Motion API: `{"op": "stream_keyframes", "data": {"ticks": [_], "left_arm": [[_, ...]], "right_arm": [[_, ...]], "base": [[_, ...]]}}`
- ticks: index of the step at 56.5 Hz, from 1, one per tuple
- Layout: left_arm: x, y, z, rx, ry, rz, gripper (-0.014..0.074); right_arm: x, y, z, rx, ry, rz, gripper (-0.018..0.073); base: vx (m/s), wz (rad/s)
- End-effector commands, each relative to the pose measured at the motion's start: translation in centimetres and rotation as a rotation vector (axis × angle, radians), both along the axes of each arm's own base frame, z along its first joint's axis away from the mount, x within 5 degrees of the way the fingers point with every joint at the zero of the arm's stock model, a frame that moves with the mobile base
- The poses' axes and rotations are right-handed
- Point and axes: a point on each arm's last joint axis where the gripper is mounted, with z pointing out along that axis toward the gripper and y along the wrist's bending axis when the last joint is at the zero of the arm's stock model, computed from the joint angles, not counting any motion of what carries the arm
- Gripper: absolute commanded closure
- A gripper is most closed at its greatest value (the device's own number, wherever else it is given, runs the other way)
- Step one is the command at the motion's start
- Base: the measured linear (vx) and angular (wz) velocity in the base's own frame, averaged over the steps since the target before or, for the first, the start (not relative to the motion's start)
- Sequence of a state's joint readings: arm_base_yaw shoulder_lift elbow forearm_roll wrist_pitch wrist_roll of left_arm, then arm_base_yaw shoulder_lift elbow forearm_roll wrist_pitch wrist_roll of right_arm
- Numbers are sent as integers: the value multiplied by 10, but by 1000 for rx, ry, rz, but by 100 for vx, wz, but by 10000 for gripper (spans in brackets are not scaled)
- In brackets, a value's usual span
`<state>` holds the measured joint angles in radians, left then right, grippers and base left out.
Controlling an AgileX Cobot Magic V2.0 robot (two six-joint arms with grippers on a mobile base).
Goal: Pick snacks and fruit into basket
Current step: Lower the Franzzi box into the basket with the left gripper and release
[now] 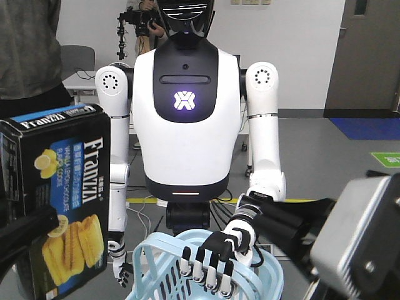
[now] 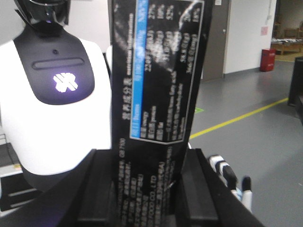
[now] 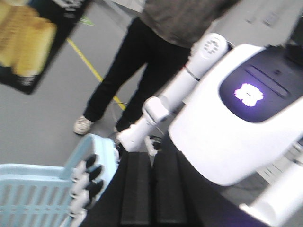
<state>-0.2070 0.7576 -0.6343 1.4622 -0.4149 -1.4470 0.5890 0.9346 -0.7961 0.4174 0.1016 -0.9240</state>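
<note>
The left pincer (image 2: 147, 163) pinches the black-and-blue cardboard Franzzi cookie box (image 2: 156, 71) picturing yellow wafers, its two black fingers (image 2: 102, 189) pressed against the box's opposite sides near the lower end, so the box stands upright in the air with its printed side panel facing the left wrist camera. In the front-facing view the box hangs at the left edge, higher than the light blue plastic lattice-sided basket (image 1: 149, 251) and to the left of it, not touching it. A white humanoid robot with a glowing chest emblem (image 1: 187, 125) stands opposite, the black-and-white fingers of one hand (image 1: 212, 265) hooked over the basket's rounded rim. The right pincer (image 3: 152, 158) has its black fingers pressed together with nothing between them, just beside the basket's near corner. A person in dark trousers (image 3: 128, 66) stands behind the basket on the grey floor, near a yellow floor line (image 3: 90, 66)
</note>
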Motion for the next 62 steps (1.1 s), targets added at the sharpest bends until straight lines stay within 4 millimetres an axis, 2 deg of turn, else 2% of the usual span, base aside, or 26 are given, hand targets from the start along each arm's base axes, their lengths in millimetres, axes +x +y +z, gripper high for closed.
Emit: {"op": "stream_keyframes", "data": {"ticks": [1, 8, 18, 27, 35, 62], "left_arm": [[-4, -5, 2, -21, -2, -65, 594], [-4, -13, -20, 136, 24, -169, 594], [-2, -24, -37, 349, -27, -352, 594], [-7, -36, -46, 537, -272, -600, 594], [-3, -42, -56, 652, -467, -739, 594], [39, -56, -83, 530, -555, -765, 594]], "right_arm": [[3, -23, 22, 69, -75, -115, 571], [3, -44, 22, 49, -48, -199, 571], [3, -56, 21, 30, -28, -252, 571], [4, -56, 21, 22, -30, -251, 569], [4, -56, 21, 9, -35, -250, 568], [4, -56, 20, -18, -49, -248, 568]], "base": [[0, 0], [0, 0], [0, 0], [0, 0], [0, 0], [0, 0]]}}
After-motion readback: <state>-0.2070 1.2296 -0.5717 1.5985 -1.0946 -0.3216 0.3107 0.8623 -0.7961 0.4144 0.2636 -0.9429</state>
